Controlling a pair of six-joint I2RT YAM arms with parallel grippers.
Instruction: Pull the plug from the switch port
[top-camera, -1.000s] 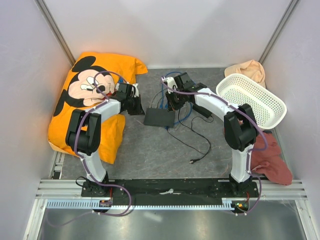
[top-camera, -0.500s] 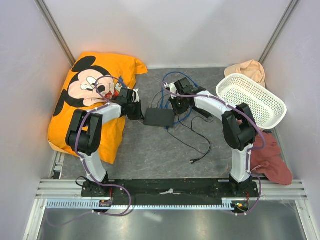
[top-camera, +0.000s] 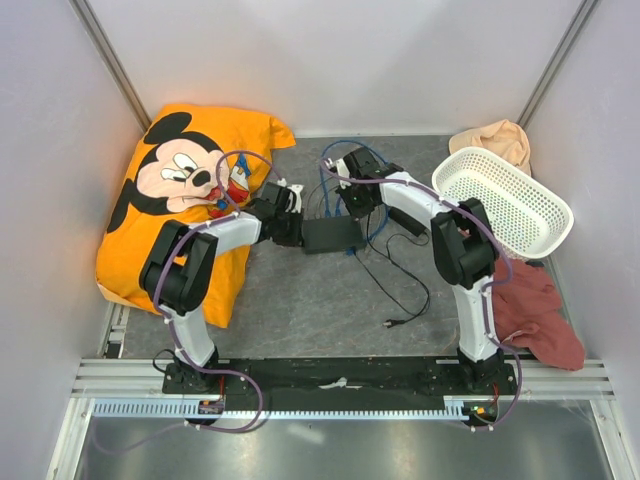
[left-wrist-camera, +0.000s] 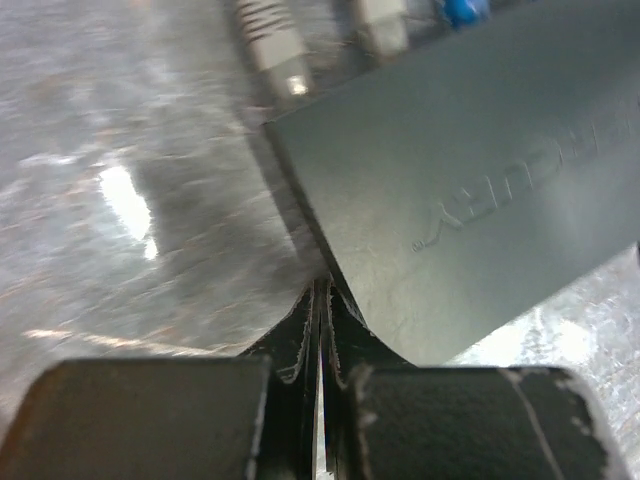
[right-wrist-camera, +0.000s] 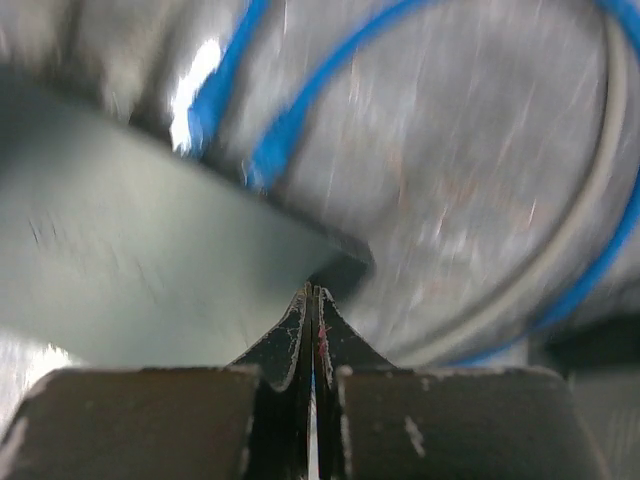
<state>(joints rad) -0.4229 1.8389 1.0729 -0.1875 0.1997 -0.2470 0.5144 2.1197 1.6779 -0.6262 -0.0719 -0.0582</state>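
The switch (top-camera: 332, 235) is a flat black box on the grey mat, with blue cables (top-camera: 335, 172) running off its far edge. In the left wrist view two grey plugs (left-wrist-camera: 272, 48) and a blue one (left-wrist-camera: 464, 10) sit in the ports along the far edge of the switch (left-wrist-camera: 470, 190). My left gripper (top-camera: 291, 228) is shut and empty, and its tip (left-wrist-camera: 320, 292) touches the box's left side. My right gripper (top-camera: 358, 204) is shut and empty, and its tip (right-wrist-camera: 312, 296) is at the far right corner of the box (right-wrist-camera: 130, 260), beside a blue cable (right-wrist-camera: 290, 110).
An orange Mickey pillow (top-camera: 180, 180) lies at the left. A white basket (top-camera: 500, 200) lies tilted at the right, with a beige cloth (top-camera: 495, 138) behind it and a red cloth (top-camera: 540, 310) in front. A black power brick (top-camera: 405, 222) trails a thin cord (top-camera: 400, 290).
My left gripper has moved right, up against the switch's left side. My right gripper has come down to its far right corner. The switch has slid a little to the right.
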